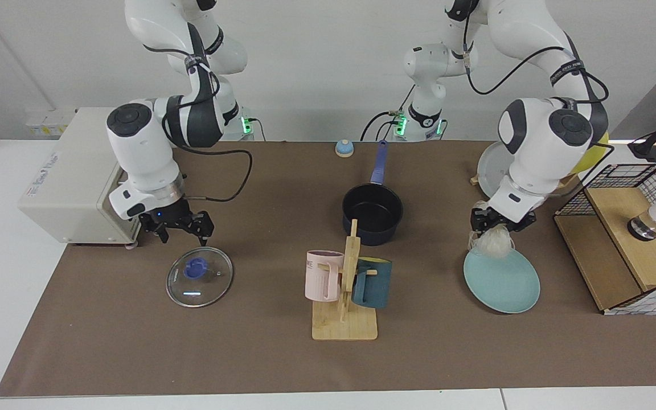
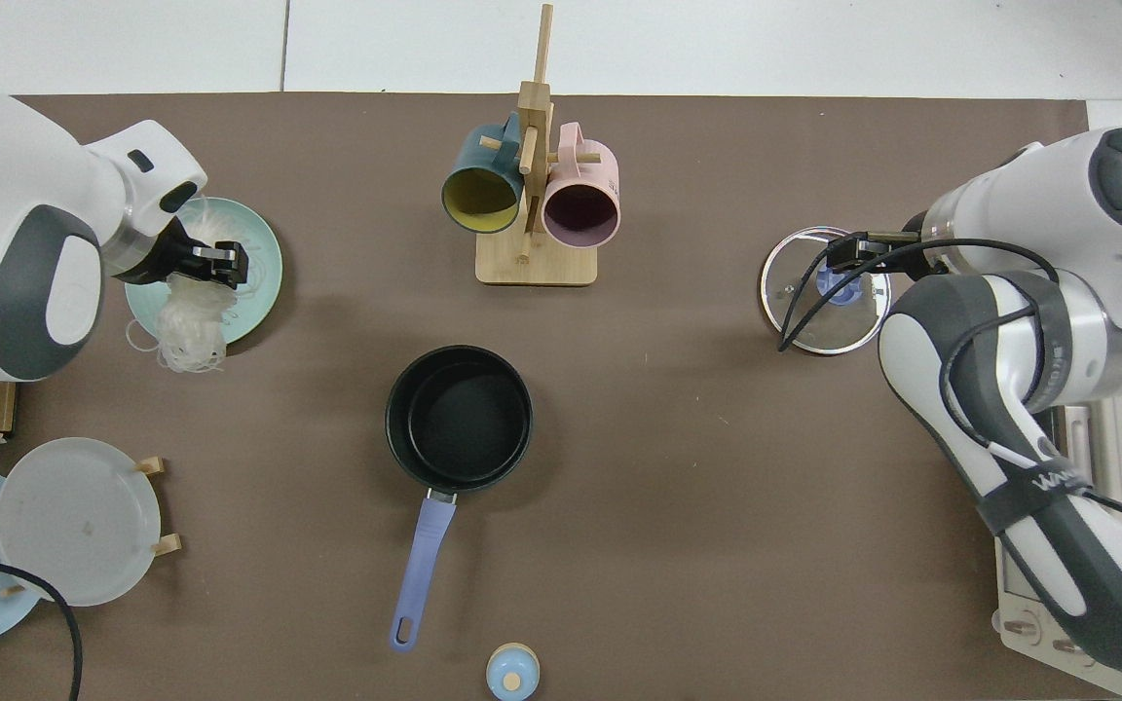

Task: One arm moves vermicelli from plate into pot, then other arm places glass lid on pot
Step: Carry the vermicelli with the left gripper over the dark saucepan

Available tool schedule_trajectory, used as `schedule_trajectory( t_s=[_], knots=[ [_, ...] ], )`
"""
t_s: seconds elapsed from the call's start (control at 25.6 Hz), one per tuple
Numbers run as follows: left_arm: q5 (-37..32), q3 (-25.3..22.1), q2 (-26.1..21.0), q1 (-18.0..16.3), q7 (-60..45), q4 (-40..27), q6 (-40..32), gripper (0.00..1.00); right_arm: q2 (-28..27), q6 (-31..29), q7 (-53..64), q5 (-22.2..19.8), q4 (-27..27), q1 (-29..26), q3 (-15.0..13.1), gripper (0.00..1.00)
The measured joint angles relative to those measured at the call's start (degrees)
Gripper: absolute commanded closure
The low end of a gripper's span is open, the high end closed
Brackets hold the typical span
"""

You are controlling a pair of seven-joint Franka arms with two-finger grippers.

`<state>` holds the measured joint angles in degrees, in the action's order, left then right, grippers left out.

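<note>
Above the teal plate (image 1: pixel 501 280), at its rim nearest the arm bases, the left gripper (image 1: pixel 494 223) has its fingers pinched on the vermicelli (image 1: pixel 494 242), which hangs clear of the plate as a loose white tangle with trailing strands. The pot (image 1: pixel 372 213) stands empty near the middle of the worktop (image 1: pixel 248 353), its blue handle pointing toward the arm bases. The step in hand is judged to be the carry: the tangle should be kept high enough to clear the pot's rim, brought over the centre of the opening, and released only there, as stray strands could drape over the rim and later foul the lid. The route from plate to pot is open brown mat; the wooden mug rack (image 1: pixel 346 285) with its pink and dark teal mugs stands just in front of the pot and should be kept out of the path, and the plate rack (image 2: pixel 74 531) sits behind the plate. The right gripper (image 1: pixel 179 226) hovers with fingers spread by the far edge of the glass lid (image 1: pixel 199 277), which lies flat on the worktop near the toaster oven (image 1: pixel 72 176), well apart from the pot.
</note>
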<state>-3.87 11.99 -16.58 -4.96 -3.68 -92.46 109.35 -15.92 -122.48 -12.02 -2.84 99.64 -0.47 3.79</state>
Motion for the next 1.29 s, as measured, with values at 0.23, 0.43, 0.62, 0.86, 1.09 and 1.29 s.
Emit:
schedule_trajectory(
  t_s=[0.23, 0.43, 0.62, 0.86, 1.09, 1.29],
  knots=[
    [0.0, 4.6, 2.9, 4.9, -13.6, -5.1, -1.0, 1.00, -5.4, -8.0, 0.0, 0.0, -0.2, 0.0, 0.0, 0.01],
    [0.0, 7.7, 5.2, 9.0, -23.1, -9.5, 0.2, 1.00, -7.7, -9.0, 0.0, 0.0, -0.3, 0.1, 0.1, 0.01],
    [0.2, 10.9, 7.7, 10.8, -29.4, -15.3, 6.0, 1.00, -8.9, -8.9, 0.0, 0.0, 0.3, 0.2, 0.1, 0.01],
    [0.2, 12.0, 8.2, 11.2, -30.1, -22.7, 14.8, 1.00, -8.9, -8.9, 0.2, -0.1, 1.7, -0.1, -0.1, 0.01],
    [0.2, 12.0, 8.2, 11.5, -30.9, -26.4, 20.8, 0.00, -8.6, -8.8, 0.2, -0.1, 2.6, -0.3, -0.1, 0.01],
    [0.2, 11.9, 8.2, 11.5, -31.1, -26.8, 21.4, 0.00, -8.2, -8.8, 0.2, -0.1, 3.9, -0.6, -0.1, 0.01]
  ],
)
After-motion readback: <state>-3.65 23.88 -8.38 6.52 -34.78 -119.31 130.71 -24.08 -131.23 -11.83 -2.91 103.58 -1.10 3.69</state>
